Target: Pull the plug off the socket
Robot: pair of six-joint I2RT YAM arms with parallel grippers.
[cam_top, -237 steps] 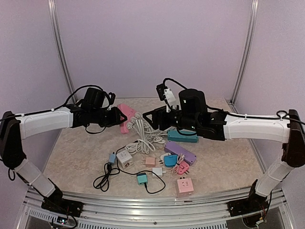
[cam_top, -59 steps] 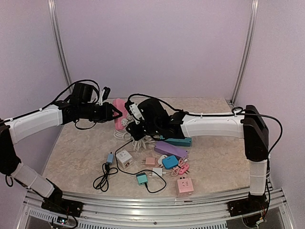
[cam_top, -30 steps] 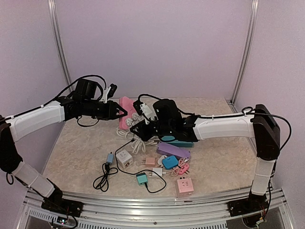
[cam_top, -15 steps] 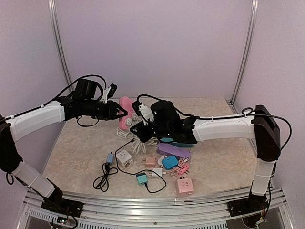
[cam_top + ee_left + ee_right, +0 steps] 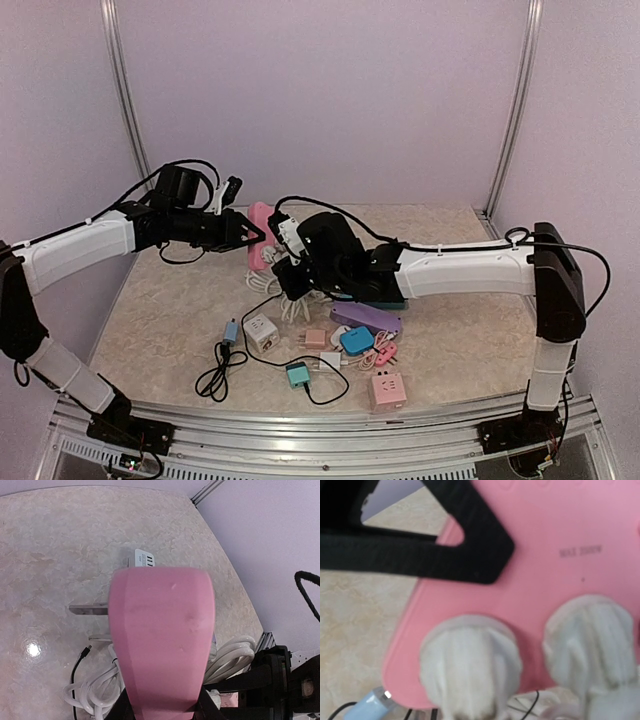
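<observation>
Left gripper (image 5: 254,234) around one pink power strip (image 5: 162,630) with two white plugs (image 5: 470,665)

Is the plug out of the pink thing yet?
Not yet. Done: the left end effector grips the pink strip. In hand: the right end effector, closed, is at the white plugs. Left: two plugs sit in the strip, so one must be pulled out.

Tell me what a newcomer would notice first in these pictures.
The pink power strip, held at the back left in the left arm's fingers, grabs the eye, with two white plugs seated in it. The right arm stretches across toward it, and small coloured adapters lie scattered nearer the front.
</observation>
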